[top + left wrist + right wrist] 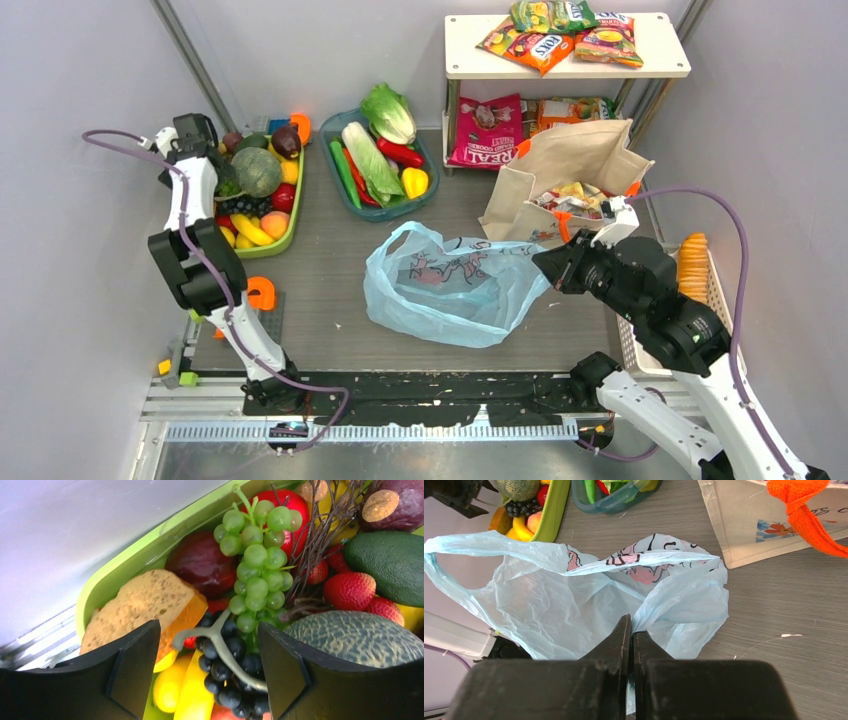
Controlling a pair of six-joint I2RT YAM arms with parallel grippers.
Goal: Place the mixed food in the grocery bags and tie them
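Light-blue plastic bag (549,600): loosely open on the table directly ahead of the right gripper (630,630), whose jaws are pinched shut on a fold of the bag's near edge. No food can be made out inside, and its handles are loose, so it is neither filled nor tied. Canvas tote (570,165): ahead and to the right of that gripper, standing open with a few snack packets (565,200) inside; whether its orange handles are knotted cannot be told. More packets lie on the shelf (470,55) beyond, not yet bagged. Left gripper (207,630): jaws apart and holding nothing, poised over the green tray (150,545), with the green grapes (255,565) just ahead between the fingers and the melon (355,637) beside the right finger. Cabbage (372,160) and yellow pepper (414,182) lie in the teal tray (388,213). Judgement: early stage; most of the loading and both ties are left.
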